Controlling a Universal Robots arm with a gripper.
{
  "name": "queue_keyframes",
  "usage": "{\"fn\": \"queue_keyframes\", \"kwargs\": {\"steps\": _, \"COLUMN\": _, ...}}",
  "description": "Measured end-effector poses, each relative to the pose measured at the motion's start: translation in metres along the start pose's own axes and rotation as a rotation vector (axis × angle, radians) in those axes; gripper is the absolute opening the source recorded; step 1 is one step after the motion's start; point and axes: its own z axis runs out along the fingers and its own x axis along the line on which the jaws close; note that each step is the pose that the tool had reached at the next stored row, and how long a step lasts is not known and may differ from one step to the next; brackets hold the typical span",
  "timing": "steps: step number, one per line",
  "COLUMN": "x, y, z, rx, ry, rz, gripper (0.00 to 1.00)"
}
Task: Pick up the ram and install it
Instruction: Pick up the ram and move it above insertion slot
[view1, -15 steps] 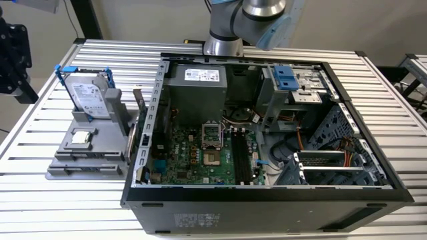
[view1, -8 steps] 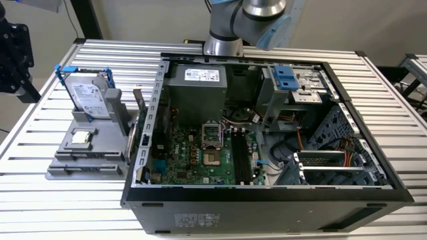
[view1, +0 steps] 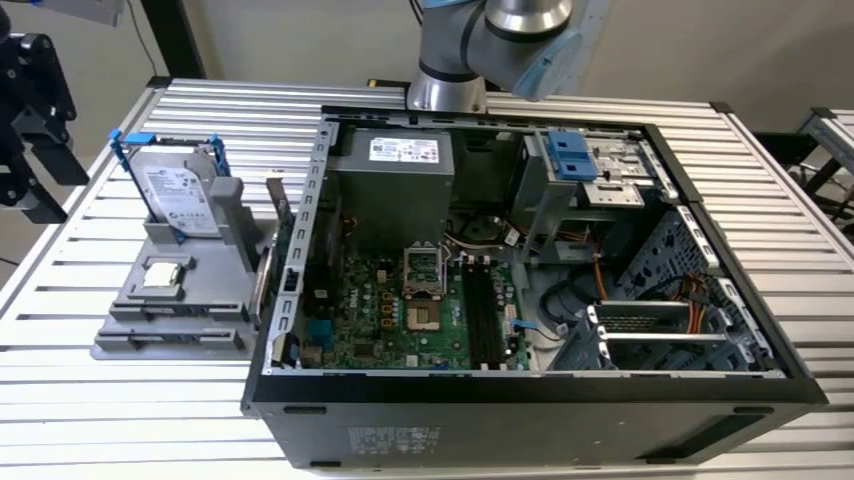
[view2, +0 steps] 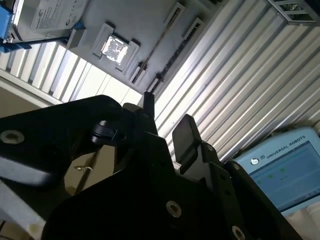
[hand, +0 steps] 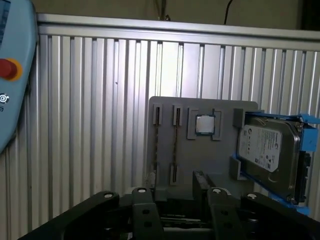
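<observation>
The ram (hand: 175, 145) is a thin stick standing on edge in a slot of the grey holder (hand: 220, 107), between another ram stick and the processor chip. In the second wrist view the ram (view2: 159, 49) is a narrow line on the same holder (view2: 150, 20). My gripper (hand: 176, 187) is open, holds nothing and hangs well away from the holder. Its fingers (view2: 187, 134) stand apart in the second wrist view too. The black motherboard slots (view1: 481, 312) lie inside the open computer case (view1: 307, 300). The arm (view1: 461, 50) rises behind the case.
The holder (view1: 127, 335) stands on the slatted table at the exterior view's left. It carries a silver hard drive in a blue frame (view1: 180, 190) and a square processor chip (view1: 162, 272). A teach pendant (hand: 12, 75) lies on the table. My black gripper hangs beyond the table's left edge.
</observation>
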Motion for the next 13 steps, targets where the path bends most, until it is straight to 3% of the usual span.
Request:
{"fn": "queue_keyframes", "kwargs": {"steps": 7, "x": 0.0005, "y": 0.0, "z": 0.0004, "rx": 0.0001, "ry": -0.0001, "rz": 0.0, "gripper": 0.0}}
{"fn": "queue_keyframes", "kwargs": {"steps": 13, "x": 0.0006, "y": -0.0001, "z": 0.0069, "rx": 0.0002, "ry": 0.0001, "rz": 0.0, "gripper": 0.0}}
